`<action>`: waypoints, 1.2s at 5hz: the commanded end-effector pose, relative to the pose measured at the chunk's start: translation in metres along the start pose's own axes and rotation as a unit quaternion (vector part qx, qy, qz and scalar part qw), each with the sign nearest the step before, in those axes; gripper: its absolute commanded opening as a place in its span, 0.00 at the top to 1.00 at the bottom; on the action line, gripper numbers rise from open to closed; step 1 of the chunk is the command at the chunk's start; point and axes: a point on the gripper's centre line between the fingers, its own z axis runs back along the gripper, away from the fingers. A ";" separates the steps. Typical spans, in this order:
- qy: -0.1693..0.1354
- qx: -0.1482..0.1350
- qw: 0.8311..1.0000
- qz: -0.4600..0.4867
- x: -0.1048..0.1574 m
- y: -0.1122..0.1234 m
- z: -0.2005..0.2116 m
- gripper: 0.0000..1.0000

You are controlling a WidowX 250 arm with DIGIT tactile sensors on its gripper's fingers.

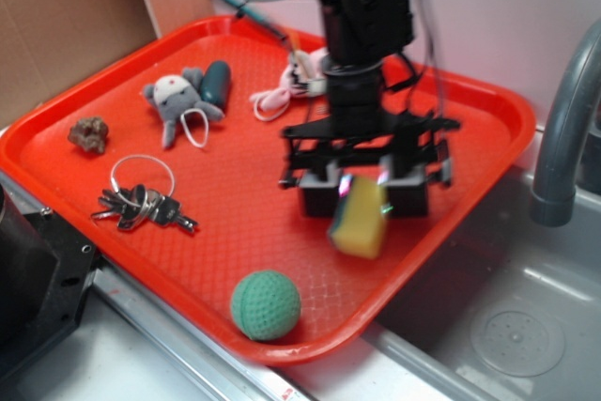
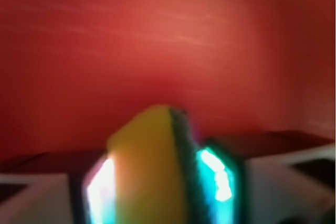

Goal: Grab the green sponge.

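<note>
From where I stand, the nearest thing is one light-green dimpled ball (image 1: 266,304), close to the near edge of the red tray (image 1: 84,124). Behind it hangs the gripper (image 1: 363,192), and its jaws are pressed on the green sponge (image 1: 360,217), one on each side. The sponge is one only. It sits directly between the jaws, its long axis pointing down and a little tilted, and it seems lifted above the tray near the right edge. In the wrist view the dark green layer (image 2: 182,167) faces the right jaw.

Toward the left edge lie one bunch of keys (image 1: 141,204) and one small brown lump (image 1: 89,134). Farther back are one grey plush toy (image 1: 178,100) and one white cord (image 1: 282,91).
</note>
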 end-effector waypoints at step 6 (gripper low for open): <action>-0.156 0.069 0.975 -0.146 0.051 0.131 0.173 1.00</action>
